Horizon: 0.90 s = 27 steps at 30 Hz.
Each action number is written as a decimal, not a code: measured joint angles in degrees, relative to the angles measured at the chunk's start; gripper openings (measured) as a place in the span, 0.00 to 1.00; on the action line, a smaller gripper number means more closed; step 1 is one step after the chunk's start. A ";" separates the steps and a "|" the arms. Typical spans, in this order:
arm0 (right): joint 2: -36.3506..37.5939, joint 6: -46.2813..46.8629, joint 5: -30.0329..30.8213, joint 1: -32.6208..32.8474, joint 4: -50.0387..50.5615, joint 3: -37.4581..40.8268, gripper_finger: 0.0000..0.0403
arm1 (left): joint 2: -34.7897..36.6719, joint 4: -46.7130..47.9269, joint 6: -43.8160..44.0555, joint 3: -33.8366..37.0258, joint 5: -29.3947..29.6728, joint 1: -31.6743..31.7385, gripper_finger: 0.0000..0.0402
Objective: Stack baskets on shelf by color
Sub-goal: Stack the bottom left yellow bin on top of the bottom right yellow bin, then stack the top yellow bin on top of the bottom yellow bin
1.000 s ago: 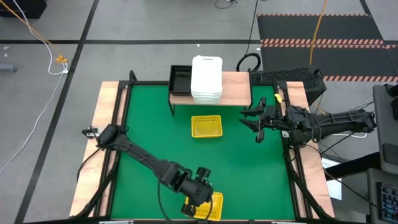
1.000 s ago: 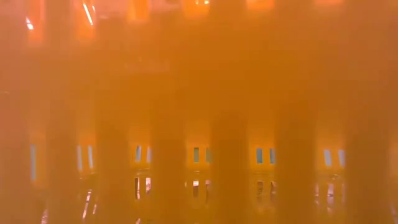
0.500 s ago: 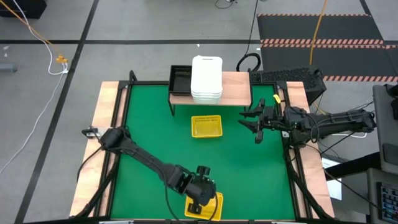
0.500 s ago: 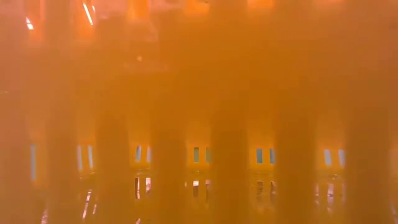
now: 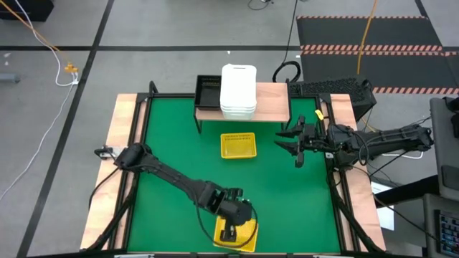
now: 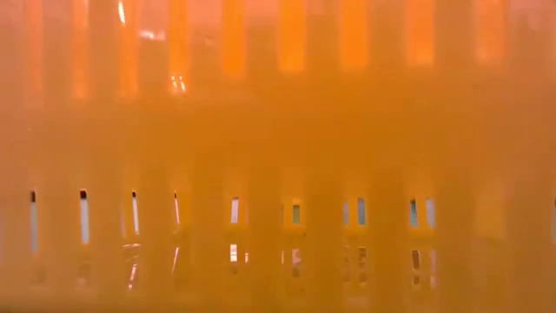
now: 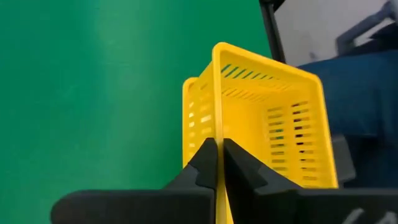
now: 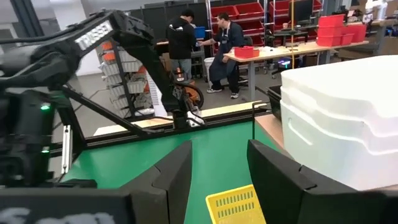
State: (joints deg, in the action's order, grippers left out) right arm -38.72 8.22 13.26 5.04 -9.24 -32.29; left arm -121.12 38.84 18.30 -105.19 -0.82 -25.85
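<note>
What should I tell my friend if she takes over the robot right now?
Left gripper: shut on the rim of a yellow basket at the table's near edge.
Right gripper: open, empty, waiting beside the shelf.
Done: white baskets stacked on the shelf, black basket next to them.
Left: both yellow ones, including the one on the mat, go on the shelf's bare part.

Left gripper lowers over the near yellow basket, now clamping its wall
</note>
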 joint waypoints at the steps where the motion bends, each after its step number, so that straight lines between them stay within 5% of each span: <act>1: 0.02 -0.21 0.02 0.08 -0.02 0.00 0.37 | 0.00 -0.15 -0.16 0.00 -1.56 0.58 0.02; 9: 0.02 -0.95 0.07 0.11 0.78 0.02 0.37 | -0.46 -4.16 -2.14 -0.02 -14.58 4.00 0.02; 21: 0.00 0.55 0.11 1.27 1.61 0.07 0.37 | -2.30 -0.18 -5.25 0.04 -11.35 3.92 0.03; 27: 0.00 0.19 0.13 1.49 0.66 0.07 0.37 | -4.44 -0.33 -6.62 0.04 -7.88 3.94 0.25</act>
State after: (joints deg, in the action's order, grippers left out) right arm -38.72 8.42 13.39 6.52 -8.57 -32.23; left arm -125.56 38.51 11.68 -105.14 -8.70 -21.91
